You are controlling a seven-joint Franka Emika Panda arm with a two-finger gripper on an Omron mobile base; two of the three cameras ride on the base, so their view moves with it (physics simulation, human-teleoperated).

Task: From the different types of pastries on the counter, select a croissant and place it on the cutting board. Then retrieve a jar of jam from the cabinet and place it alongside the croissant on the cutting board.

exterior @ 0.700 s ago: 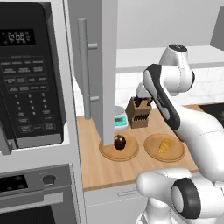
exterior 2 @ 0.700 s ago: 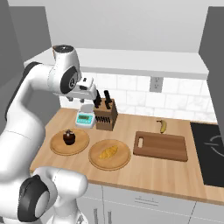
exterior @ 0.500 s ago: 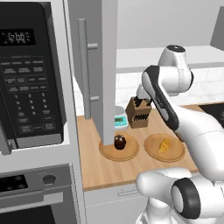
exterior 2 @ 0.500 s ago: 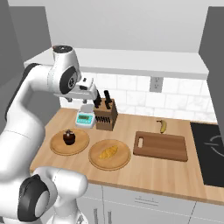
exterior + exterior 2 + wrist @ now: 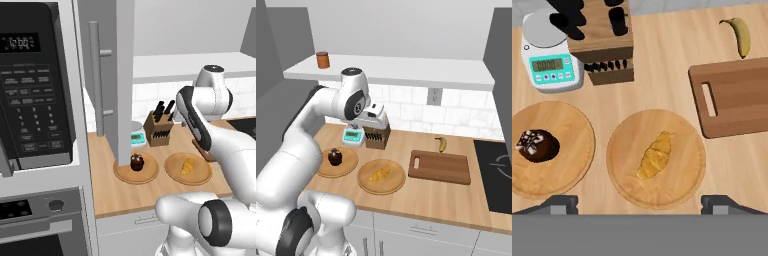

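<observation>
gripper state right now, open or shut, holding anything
Gripper: open, fingertips wide apart, holding nothing, high above the croissant on its round plate.

Two base cameras are looking forward and down from behind the arm, sharing the surface (image 5: 421, 195); the hand camera is looking straight down from above.

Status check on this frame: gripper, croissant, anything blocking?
Gripper open, above croissant. Croissant on round plate, untouched. Cutting board bare. Nothing in the way.
</observation>
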